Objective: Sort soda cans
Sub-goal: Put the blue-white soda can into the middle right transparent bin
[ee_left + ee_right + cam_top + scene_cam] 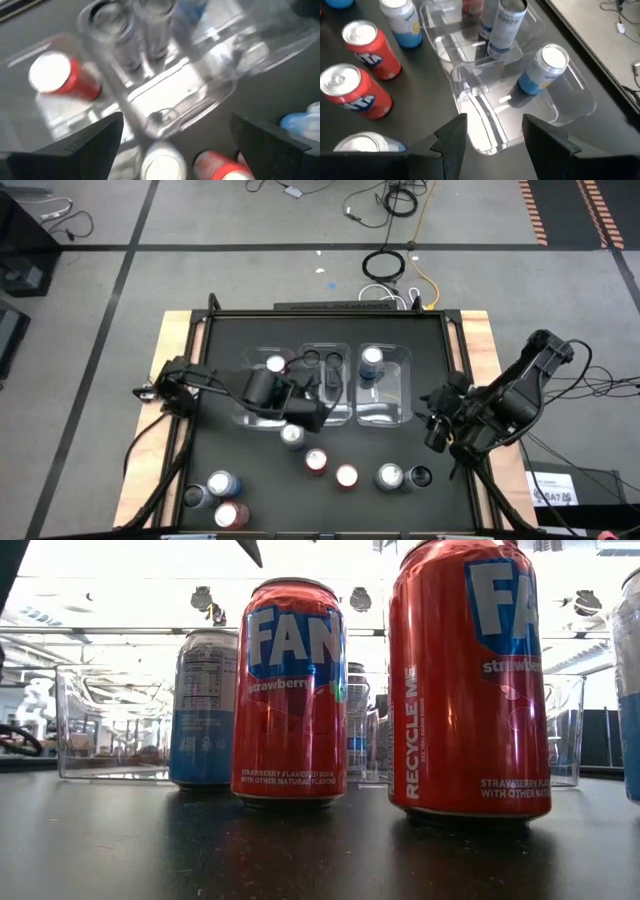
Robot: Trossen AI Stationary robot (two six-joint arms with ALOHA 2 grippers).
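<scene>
Three clear bins [395, 395] stand side by side mid-table. The left one holds a red can [60, 77], the middle one dark cans [322, 363], the right one a silver-blue can [542, 70]. On the table near the bins stand a silver-blue can [291, 436] and two red cans [316, 462] [346, 476]. My left gripper [175, 150] hovers open over the bins' near edge, above that silver-blue can [162, 162]. My right gripper [495, 145] is open at the table's right, facing the right bin.
A silver-blue can [389, 476] and a dark can [420, 476] stand near the right arm. Three more cans [220, 483] cluster at the near left corner. The low view shows two red cans [290, 690] [465, 680] close up. Wooden strips [175, 340] edge the table.
</scene>
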